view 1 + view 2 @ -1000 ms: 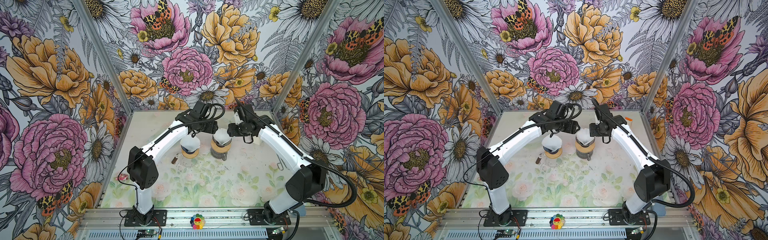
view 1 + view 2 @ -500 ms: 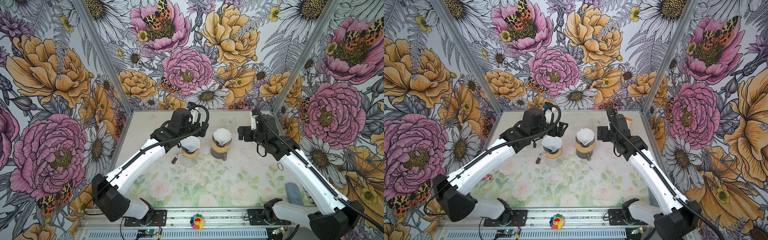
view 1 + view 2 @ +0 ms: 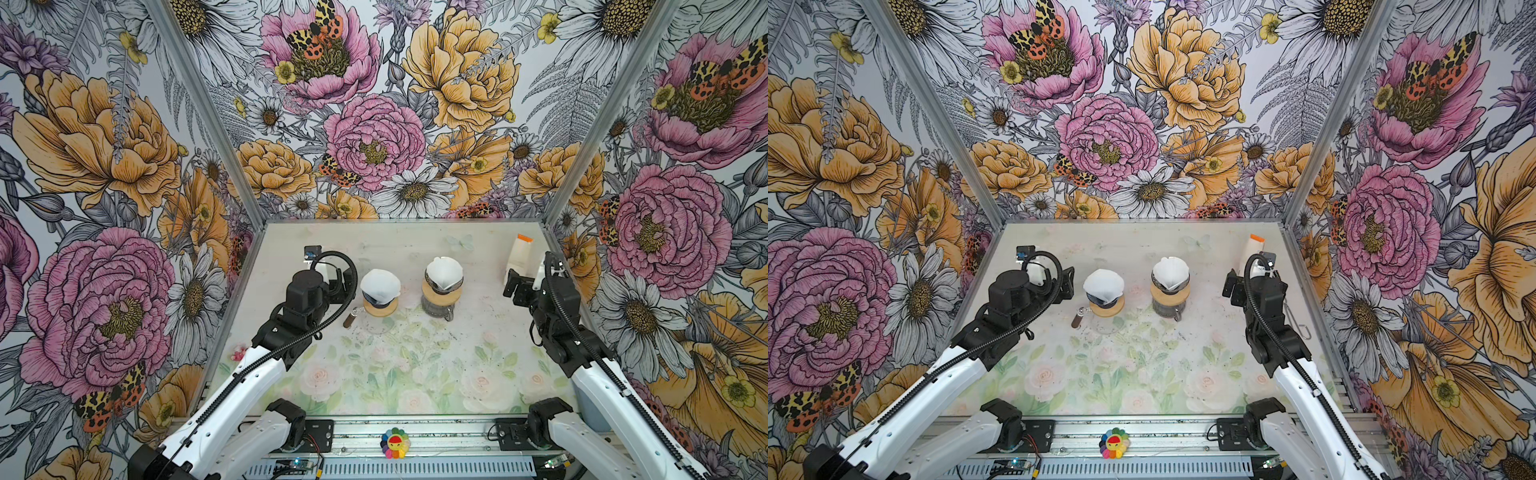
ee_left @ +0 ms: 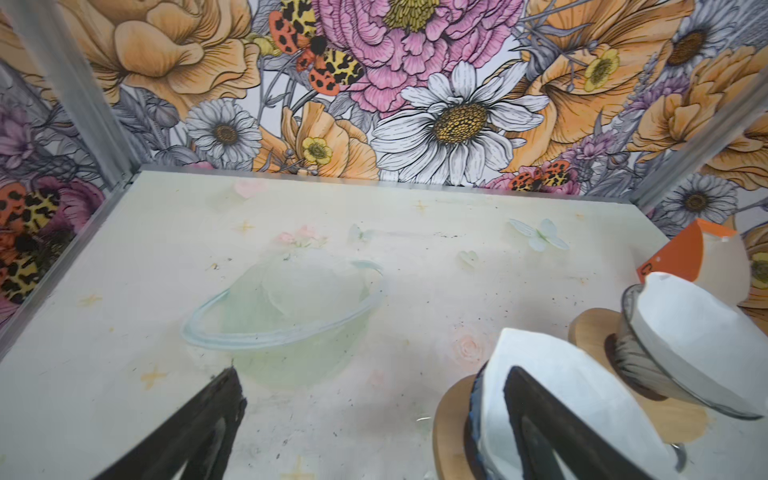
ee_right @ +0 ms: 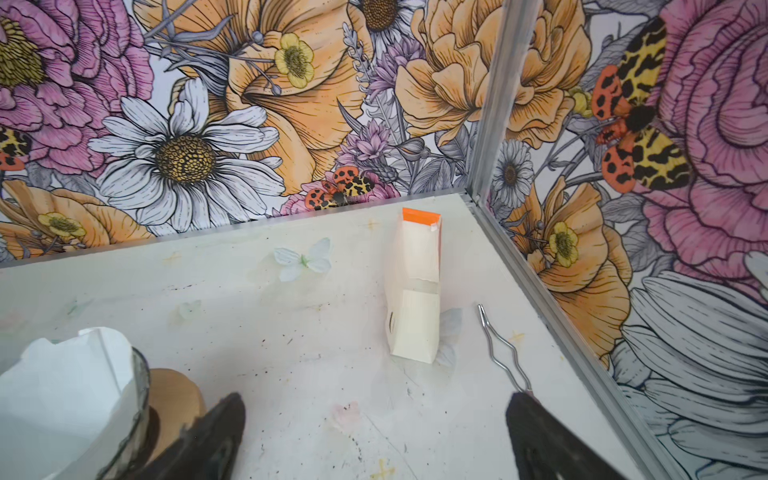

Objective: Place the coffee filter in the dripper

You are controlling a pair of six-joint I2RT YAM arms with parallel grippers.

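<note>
Floral-walled cell, pale printed table (image 3: 374, 374).

Left gripper (image 4: 370, 374): jaws wide apart, nothing between them. The left dripper (image 3: 379, 306) stands just beside it, on the side toward the table's middle. In the left wrist view one finger overlaps the white left filter (image 4: 582, 374). Both top views show a gap there, so I'd call it apart, not touching.

Right gripper (image 5: 376, 397): also spread, empty, out by the right wall. The right dripper (image 3: 442, 293) is well apart from it, toward the middle, and shows only at the edge of the right wrist view. The left arm is clearly nearer its dripper.

Each dripper has a paper cone in it, axis upright, point down, mouth up. The right filter (image 3: 444, 272) rises above the glass rim with an uneven, folded edge. From these angles I can't tell whether either cone is pushed fully home.

My read: placement done on both, with nothing left to grasp.

A paper bag (image 5: 415, 291) with an orange top stands ahead of the right gripper. A bent wire clip (image 5: 498, 345) lies beside it near the wall.
</note>
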